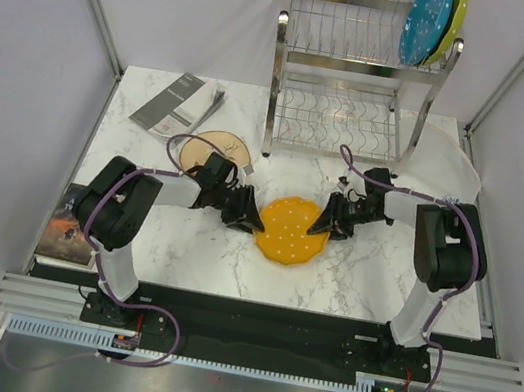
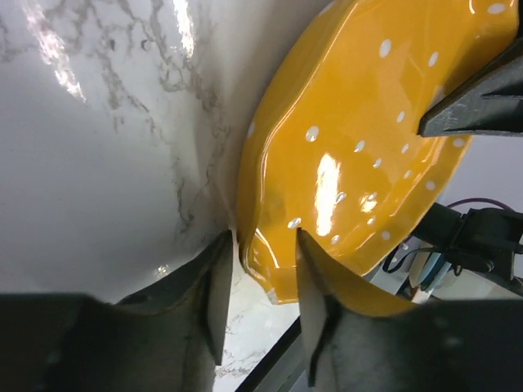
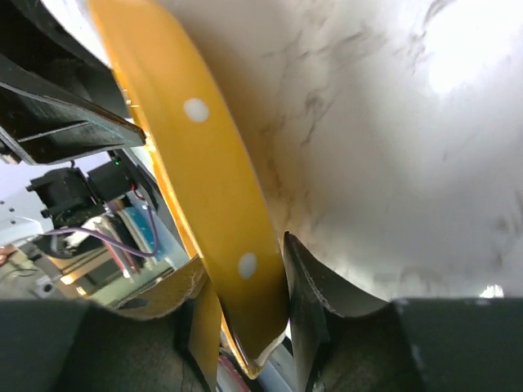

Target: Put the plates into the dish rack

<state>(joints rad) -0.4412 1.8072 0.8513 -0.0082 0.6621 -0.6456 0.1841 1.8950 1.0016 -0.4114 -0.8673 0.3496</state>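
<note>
The orange plate (image 1: 289,229) with white dots is at the table's middle, held at its right side. My left gripper (image 1: 250,216) straddles its left rim and is opening; in the left wrist view the rim (image 2: 270,269) sits between the fingers (image 2: 263,245). My right gripper (image 1: 322,223) is shut on the right rim; in the right wrist view (image 3: 245,261) the plate (image 3: 196,155) fills the gap. The teal plate (image 1: 424,24) and lime plate (image 1: 457,17) stand in the top right of the dish rack (image 1: 345,69). The tan plate (image 1: 208,146) lies behind my left arm.
A grey booklet (image 1: 171,102) lies at the back left. A dark book (image 1: 67,223) sits at the left edge. A white cloth (image 1: 448,163) lies right of the rack. The rack's lower tier (image 1: 333,127) holds nothing.
</note>
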